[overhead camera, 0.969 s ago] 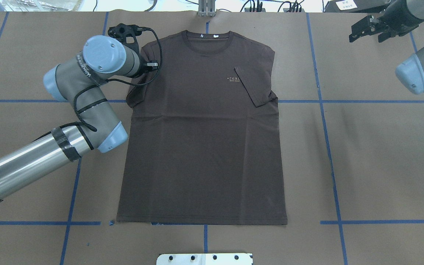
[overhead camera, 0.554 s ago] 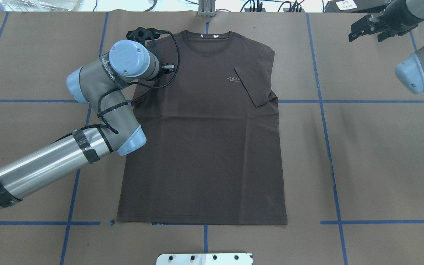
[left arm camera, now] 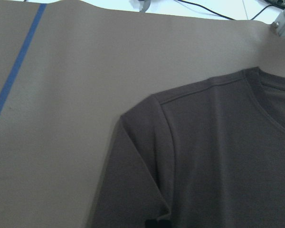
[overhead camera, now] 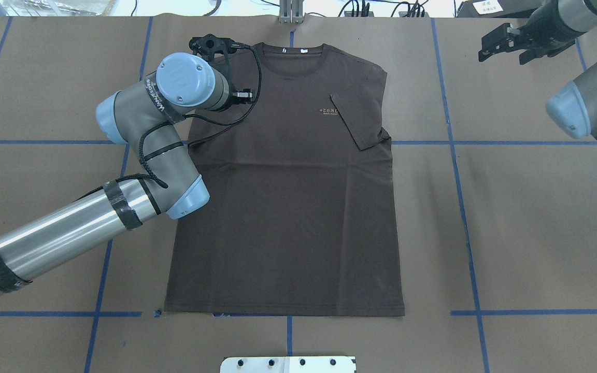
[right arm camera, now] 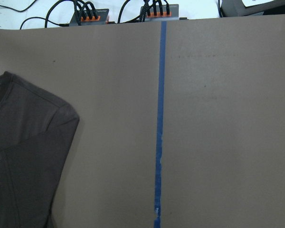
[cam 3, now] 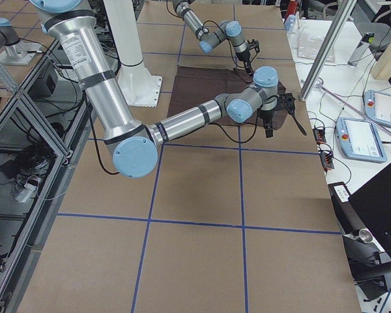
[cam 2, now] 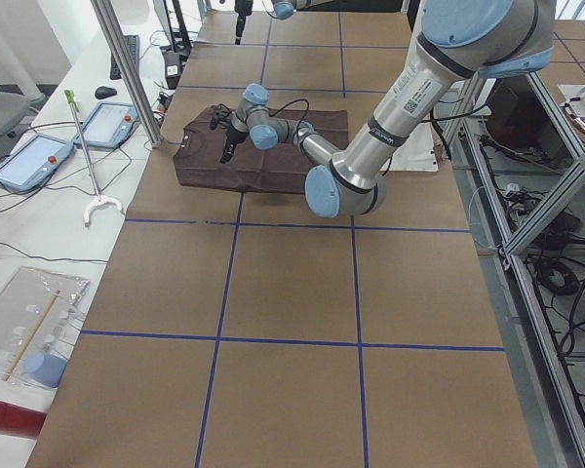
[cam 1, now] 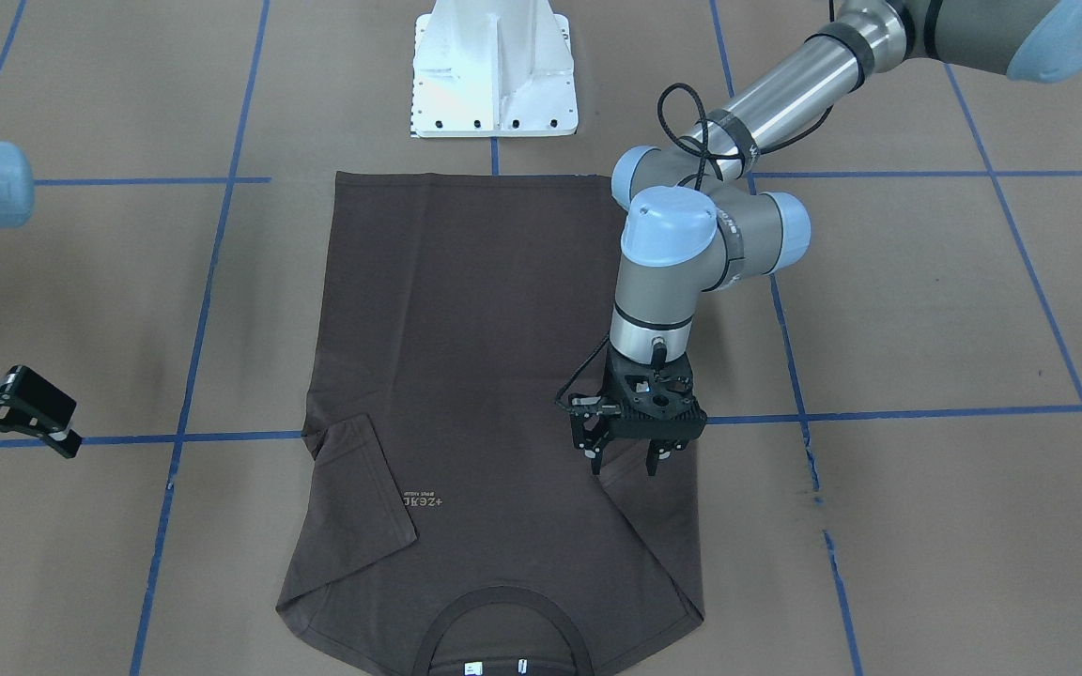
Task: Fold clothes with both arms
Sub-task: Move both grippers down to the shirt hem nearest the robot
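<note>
Hovering above a tucked sleeve (cam 1: 663,530)
My left gripper (cam 1: 626,463) hangs spread, holding nothing, over the T-shirt (cam 1: 475,329); my right gripper (overhead camera: 502,53), also spread, sits off the cloth, probably leaving room.

Brown table (overhead camera: 537,233), blue tape grid (overhead camera: 455,171), dark brown T-shirt (overhead camera: 288,217) flat on it.

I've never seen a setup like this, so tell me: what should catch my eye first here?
A dark brown T-shirt lies flat mid-table, both sleeves folded in. The left gripper is poised open over one folded sleeve, while the right gripper hangs open off the shirt, near the table's far right corner.
</note>
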You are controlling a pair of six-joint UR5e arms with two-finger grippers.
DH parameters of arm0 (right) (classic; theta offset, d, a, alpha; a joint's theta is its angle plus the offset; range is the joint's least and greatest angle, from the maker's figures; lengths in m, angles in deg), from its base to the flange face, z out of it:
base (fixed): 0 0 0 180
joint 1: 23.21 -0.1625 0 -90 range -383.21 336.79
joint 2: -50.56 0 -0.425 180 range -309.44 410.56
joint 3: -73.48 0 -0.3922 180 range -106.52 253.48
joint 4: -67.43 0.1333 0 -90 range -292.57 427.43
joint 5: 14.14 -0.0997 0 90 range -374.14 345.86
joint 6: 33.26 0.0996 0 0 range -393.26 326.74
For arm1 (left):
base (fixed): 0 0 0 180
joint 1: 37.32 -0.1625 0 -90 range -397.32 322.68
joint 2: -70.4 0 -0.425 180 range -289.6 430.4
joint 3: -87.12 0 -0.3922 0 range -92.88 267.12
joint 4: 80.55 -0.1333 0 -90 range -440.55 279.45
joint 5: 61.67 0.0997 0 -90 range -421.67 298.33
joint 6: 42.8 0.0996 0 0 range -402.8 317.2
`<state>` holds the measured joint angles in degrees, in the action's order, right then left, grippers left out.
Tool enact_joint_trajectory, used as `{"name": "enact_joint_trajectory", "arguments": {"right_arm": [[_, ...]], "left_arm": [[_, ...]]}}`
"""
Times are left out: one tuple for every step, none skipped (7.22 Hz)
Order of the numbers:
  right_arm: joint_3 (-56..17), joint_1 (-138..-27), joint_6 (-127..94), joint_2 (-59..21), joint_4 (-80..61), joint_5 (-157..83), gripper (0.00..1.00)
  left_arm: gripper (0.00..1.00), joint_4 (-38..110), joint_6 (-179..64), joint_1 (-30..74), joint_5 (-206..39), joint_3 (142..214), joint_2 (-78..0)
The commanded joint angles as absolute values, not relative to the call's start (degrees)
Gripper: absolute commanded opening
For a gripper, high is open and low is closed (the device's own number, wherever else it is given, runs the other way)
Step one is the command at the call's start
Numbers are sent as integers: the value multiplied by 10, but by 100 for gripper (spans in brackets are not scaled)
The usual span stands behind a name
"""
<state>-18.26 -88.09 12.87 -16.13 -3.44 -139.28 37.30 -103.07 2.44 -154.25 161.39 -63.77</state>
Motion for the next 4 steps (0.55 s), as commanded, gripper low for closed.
{"name": "enact_joint_trajectory", "arguments": {"right_arm": [[-295, -801, 233, -220, -35, -1334, 100], [-374, -737, 298, -269, -37, -1283, 100], [-434, -682, 360, -314, -38, -1253, 100], [-490, -614, 437, -361, -37, -1211, 100]], "left_arm": [[100, 371, -1009, 22, -1588, 1748, -551], [100, 370, -1011, 12, -1598, 1795, -528], [100, 371, -1020, -23, -1598, 1827, -512], [100, 372, -1064, -36, -1597, 1864, -466]]}}
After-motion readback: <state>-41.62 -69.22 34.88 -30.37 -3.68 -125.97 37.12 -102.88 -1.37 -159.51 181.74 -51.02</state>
